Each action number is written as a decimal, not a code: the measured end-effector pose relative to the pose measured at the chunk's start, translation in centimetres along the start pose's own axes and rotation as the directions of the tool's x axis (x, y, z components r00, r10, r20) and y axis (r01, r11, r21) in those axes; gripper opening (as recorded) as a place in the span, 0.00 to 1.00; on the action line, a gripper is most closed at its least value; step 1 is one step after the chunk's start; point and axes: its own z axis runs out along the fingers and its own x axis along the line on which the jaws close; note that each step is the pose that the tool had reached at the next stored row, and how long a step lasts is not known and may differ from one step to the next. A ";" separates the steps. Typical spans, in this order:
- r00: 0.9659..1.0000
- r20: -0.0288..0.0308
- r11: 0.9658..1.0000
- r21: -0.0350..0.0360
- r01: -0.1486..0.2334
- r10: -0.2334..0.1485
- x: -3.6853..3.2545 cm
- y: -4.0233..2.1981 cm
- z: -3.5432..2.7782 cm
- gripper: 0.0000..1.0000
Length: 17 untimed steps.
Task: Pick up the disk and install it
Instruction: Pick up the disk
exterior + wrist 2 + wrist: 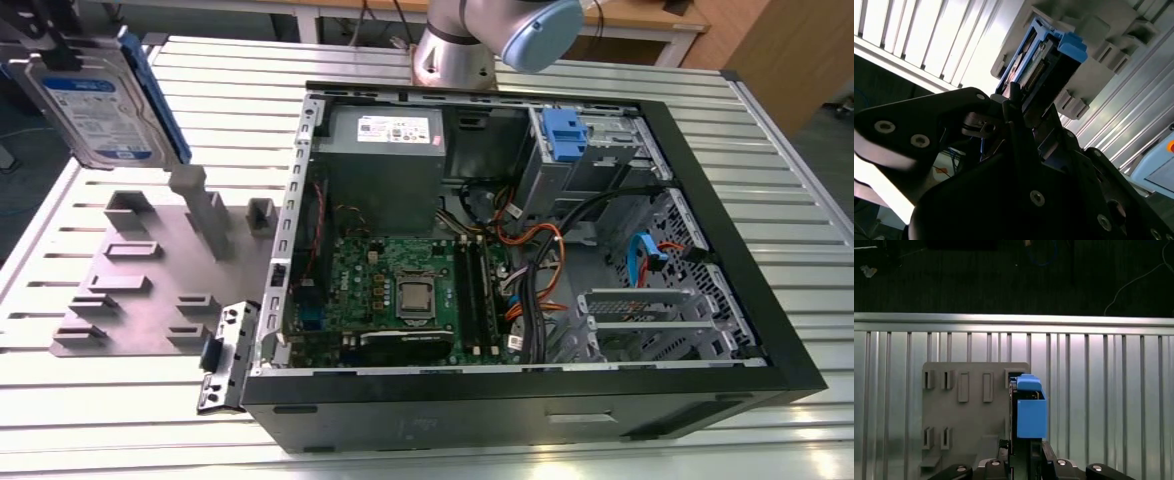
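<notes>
Though disk (1031, 412) endwise in first wrist view, label (100, 105) in exterior view.

In the exterior view's upper left, the frame's top edge cuts off the arm; the disk is in view.

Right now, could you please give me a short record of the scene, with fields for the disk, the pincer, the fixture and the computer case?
disk: silver drive in blue carrier, held upright in the air, clear of the fixture
pincer: shut on the disk
fixture: grey slotted plate on the table, at the exterior view's left of the case
case: open computer case, another blue-tabbed caddy in its cage
installed: not yet
</notes>
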 end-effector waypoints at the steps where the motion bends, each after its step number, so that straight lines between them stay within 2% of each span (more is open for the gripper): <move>1: 1.000 0.000 1.000 0.000 0.000 0.000 -0.02 0.01 -0.42 0.35; 9: 1.000 0.000 1.000 0.001 0.000 0.000 -0.17 0.06 -3.44 0.35; 17: 1.000 0.000 1.000 0.002 0.000 0.000 -0.29 0.11 -5.90 0.35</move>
